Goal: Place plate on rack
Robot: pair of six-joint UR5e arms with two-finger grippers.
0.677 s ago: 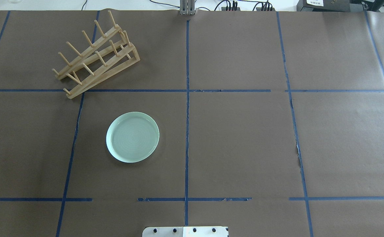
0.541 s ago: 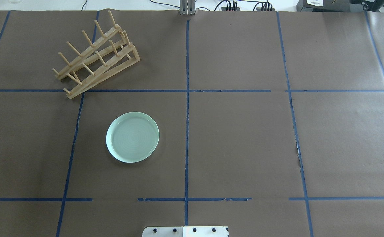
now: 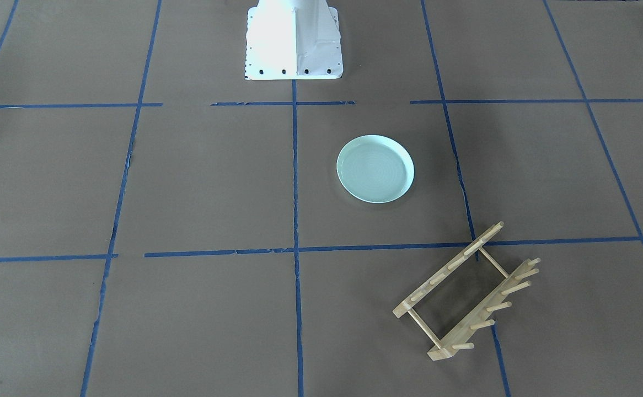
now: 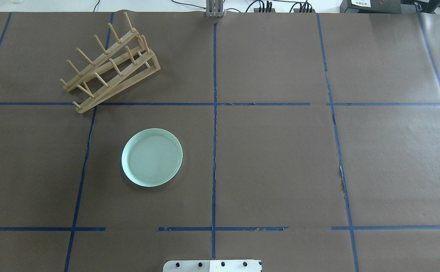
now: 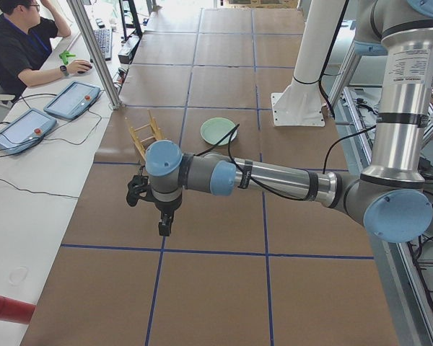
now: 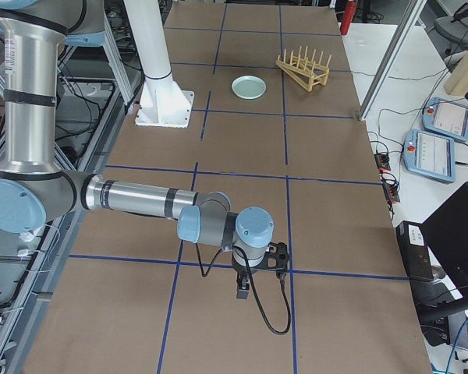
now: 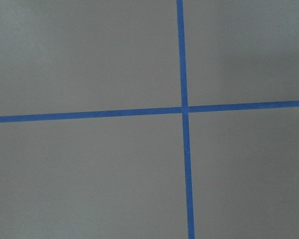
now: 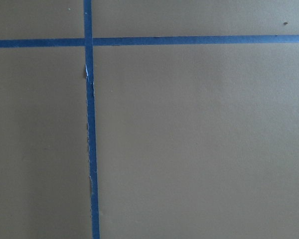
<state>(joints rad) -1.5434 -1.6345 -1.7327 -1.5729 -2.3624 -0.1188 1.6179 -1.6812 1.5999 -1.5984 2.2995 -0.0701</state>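
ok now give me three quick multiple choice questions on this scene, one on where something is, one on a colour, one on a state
1. The plate lies on which part of the table?
A. the robot's left half
B. the robot's right half
C. right against the robot's base

2. What colour is the plate?
A. red
B. pale mint green
C. black

3. What state is the plate in?
A. flat on the table, apart from the rack
B. upright between the rack's pegs
C. leaning on the rack

Answers:
1 A, in the overhead view it sits left of the centre tape line.
2 B, both fixed table views show that tint.
3 A, bare table shows between plate and rack.
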